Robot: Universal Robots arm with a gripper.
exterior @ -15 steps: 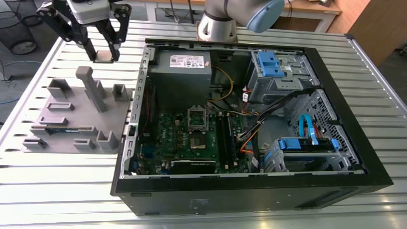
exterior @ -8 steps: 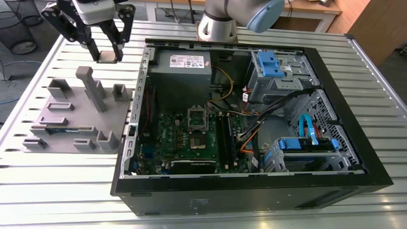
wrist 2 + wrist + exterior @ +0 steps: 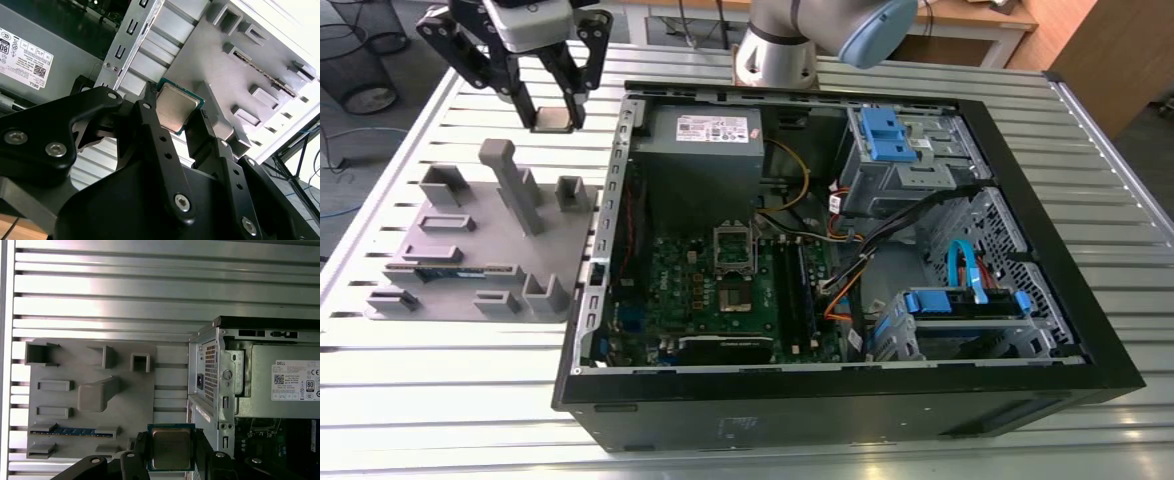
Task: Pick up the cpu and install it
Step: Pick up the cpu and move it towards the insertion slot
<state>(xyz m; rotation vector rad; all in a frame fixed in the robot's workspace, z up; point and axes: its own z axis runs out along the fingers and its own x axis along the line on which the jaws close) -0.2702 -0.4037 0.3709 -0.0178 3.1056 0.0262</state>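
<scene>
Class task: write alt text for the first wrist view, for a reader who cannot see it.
The gripper holds the cpu between its jaws, above a slatted metal table. A grey parts tray lies beside an open computer case.

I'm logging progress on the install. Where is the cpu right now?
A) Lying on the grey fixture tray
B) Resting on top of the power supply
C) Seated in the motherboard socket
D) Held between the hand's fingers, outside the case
D: in the exterior view the cpu is clamped in the hand, raised above the table beside the computer case, not inside it.
</scene>
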